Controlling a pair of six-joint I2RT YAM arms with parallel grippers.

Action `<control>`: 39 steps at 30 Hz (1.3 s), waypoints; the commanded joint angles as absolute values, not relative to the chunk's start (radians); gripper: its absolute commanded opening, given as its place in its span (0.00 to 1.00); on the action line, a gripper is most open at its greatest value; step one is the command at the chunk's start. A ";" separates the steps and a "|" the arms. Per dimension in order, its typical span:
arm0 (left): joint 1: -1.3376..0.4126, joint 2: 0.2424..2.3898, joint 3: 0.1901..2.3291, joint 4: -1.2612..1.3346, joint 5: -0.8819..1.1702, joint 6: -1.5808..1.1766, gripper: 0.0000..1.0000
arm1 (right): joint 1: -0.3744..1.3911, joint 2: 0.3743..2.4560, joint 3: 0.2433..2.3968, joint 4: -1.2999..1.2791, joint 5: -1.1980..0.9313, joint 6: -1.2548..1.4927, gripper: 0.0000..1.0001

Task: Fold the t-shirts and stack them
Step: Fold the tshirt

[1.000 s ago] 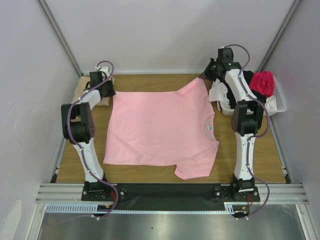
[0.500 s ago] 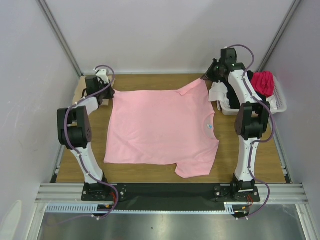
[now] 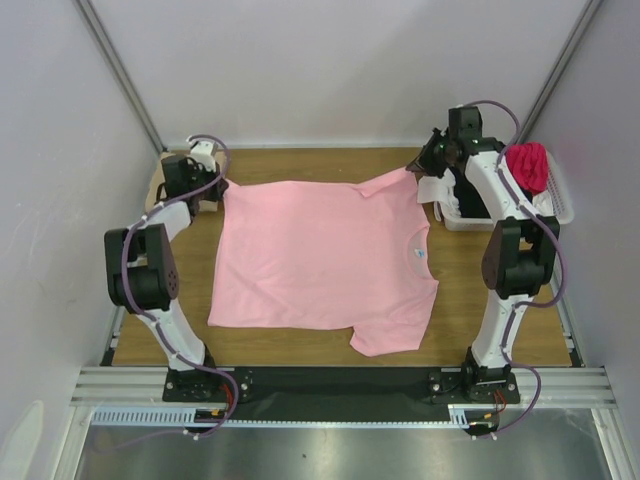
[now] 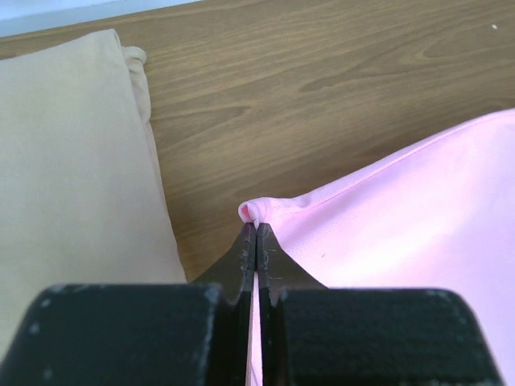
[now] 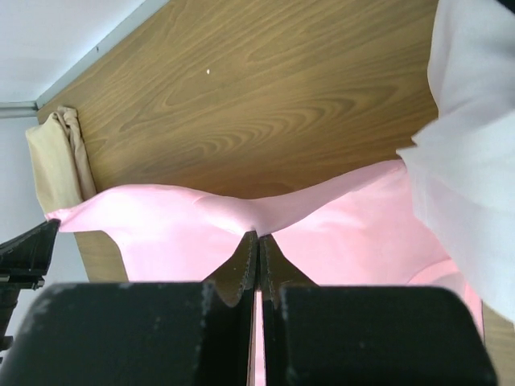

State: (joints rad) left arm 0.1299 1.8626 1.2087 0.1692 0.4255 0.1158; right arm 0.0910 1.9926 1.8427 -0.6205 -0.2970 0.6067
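Wooden tabletop (image 3: 300, 163) carries the light pink t-shirt (image 3: 320, 255), spread flat, nearly smooth; left gripper (image 4: 256, 232) pinches its far hem corner, right gripper (image 5: 257, 240) clamps what looks like the far sleeve.

1. Left arm (image 3: 175, 325): white tubular links, black joint housings.
2. Right arm (image 3: 497, 325): the same white-and-black build.
3. Cables (image 3: 497, 104): mauve, looped along each arm.
4. Left gripper (image 4: 256, 229), right gripper (image 5: 258, 239): black tapered fingers on a black block.
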 commanded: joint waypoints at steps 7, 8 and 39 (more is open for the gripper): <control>0.153 1.680 1.068 0.204 0.546 0.212 0.00 | 0.080 1.809 1.669 -0.571 -0.290 0.640 0.00; 0.153 1.671 1.059 0.201 0.545 0.221 0.00 | 0.078 1.796 1.657 -0.569 -0.291 0.640 0.00; 0.163 1.427 0.785 0.109 0.379 0.270 0.00 | 0.025 1.485 1.155 -0.641 -0.362 0.680 0.00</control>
